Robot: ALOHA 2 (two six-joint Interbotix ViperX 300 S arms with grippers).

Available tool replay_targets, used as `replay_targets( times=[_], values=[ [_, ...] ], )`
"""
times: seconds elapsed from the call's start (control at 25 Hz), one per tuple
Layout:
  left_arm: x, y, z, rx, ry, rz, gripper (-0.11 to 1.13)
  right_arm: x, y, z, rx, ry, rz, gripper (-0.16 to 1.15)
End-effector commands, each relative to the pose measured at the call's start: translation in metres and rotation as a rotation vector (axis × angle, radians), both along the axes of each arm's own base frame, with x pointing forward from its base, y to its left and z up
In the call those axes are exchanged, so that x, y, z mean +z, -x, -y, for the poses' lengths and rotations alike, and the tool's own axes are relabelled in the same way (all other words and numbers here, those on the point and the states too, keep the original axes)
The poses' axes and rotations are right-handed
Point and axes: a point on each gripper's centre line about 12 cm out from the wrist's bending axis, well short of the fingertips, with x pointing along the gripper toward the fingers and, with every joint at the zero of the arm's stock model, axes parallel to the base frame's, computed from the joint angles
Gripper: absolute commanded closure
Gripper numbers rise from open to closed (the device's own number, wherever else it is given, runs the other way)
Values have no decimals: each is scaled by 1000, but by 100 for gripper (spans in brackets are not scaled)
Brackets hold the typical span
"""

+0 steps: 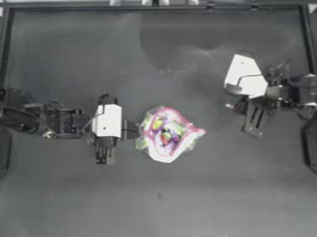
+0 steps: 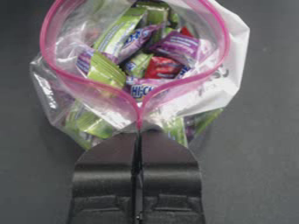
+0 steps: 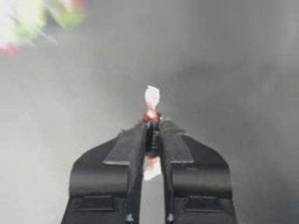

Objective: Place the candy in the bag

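The right gripper is closed on the candy, whose long axis runs along the jaws, white end sticking out past the tips. Well apart, at the table's middle, the left gripper pinches the zip bag's pink rim, mouth standing open.

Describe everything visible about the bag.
The bag is a clear plastic zip bag with a pink strip along its mouth. It lies near the table's middle, mouth held open in a loop. Inside show wrapped sweets in green, purple and red. The left gripper is shut on the mouth's edge, where the strip's two sides meet. Nothing else touches it but the table.
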Motion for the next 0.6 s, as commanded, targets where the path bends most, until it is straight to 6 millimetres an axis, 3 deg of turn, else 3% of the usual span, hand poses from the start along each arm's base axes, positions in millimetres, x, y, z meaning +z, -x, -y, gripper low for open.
replay_targets(
  times=[0.04, 0.32, 0.6],
  values=[
    [11, -6, -1, 2, -3, 35, 98, 37, -12, -8, 42, 29, 117, 54],
    [11, -6, -1, 3, -1, 35, 98, 64, -37, -28, 133, 48, 199, 55],
    [11, -6, -1, 3, -1, 37, 98, 66, -67, -45, 210, 59, 225, 55]
  ],
)
